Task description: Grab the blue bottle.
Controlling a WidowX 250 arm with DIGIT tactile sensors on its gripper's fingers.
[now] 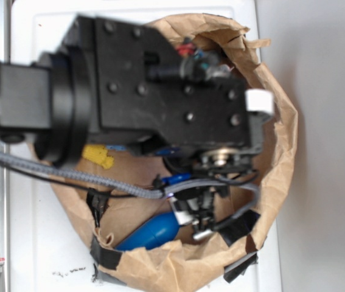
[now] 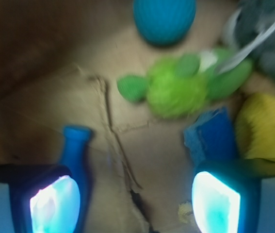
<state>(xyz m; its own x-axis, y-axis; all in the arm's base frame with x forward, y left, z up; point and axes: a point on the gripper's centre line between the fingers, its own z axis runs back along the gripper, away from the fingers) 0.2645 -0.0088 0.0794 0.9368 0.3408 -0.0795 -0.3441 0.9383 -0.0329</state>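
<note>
Gripper [image 2: 135,199] spread wide and holding nothing, low inside the brown paper bag [image 1: 278,152].

Blue bottle [image 2: 76,150] lies on the bag floor with its neck beside the left-of-frame finger [image 2: 45,196] in the wrist view, outside the jaw gap. Bare creased paper fills that gap. Blue pad [image 2: 212,138], yellow item [image 2: 266,126], green plush [image 2: 181,85] and teal ball [image 2: 164,19] crowd the far side.
</note>
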